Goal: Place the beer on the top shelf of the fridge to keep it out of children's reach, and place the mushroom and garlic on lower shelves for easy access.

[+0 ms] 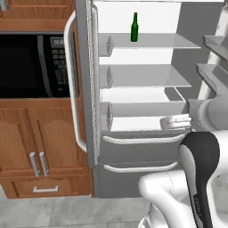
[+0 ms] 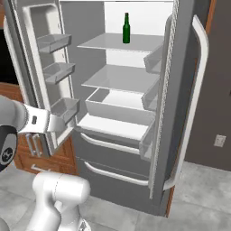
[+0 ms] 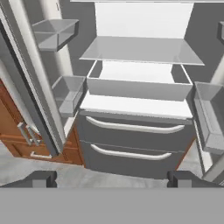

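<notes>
The beer [image 1: 134, 27] stands upright on the top shelf [image 1: 156, 41] of the fridge [image 2: 180, 113]. The gripper [image 3: 111, 178] is spread open and empty (mushroom and garlic presumably come next, each needing to be fetched).

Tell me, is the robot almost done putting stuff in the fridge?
Partly. The beer already stands on the top shelf of the open fridge. The gripper is open and holds nothing. The lower shelves have no mushroom or garlic on them, so those two are left.

Dark green beer [image 1: 134, 27] — grey fridge [image 1: 133, 178], white interior.
</notes>
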You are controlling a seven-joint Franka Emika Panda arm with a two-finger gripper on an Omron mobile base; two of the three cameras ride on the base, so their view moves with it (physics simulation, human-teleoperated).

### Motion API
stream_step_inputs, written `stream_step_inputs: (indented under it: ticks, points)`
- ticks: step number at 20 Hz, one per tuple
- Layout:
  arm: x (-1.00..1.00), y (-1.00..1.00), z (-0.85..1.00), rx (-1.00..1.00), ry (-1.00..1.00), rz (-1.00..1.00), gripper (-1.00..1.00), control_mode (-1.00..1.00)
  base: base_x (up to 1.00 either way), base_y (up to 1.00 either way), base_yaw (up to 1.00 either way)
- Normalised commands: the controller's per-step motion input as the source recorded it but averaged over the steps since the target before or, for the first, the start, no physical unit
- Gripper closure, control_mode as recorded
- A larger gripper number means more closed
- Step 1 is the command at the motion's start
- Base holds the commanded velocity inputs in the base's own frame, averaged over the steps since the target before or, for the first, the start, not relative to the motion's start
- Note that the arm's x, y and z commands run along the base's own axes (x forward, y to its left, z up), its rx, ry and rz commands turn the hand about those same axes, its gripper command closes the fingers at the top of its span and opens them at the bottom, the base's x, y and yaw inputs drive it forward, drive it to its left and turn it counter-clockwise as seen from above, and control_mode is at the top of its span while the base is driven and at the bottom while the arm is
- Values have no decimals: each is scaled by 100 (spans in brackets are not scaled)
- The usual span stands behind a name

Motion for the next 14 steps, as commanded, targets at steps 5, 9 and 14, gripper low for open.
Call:
stream_step_inputs:
  ticks: [5,9,14]
  points:
    - [0,0,0,0,0,0,-100,100,-19,-48,41]
    - [0,0,0,0,0,0,-100,100,-29,-52,47]
    - [0,0,0,0,0,0,-100,100,-59,-15,47]
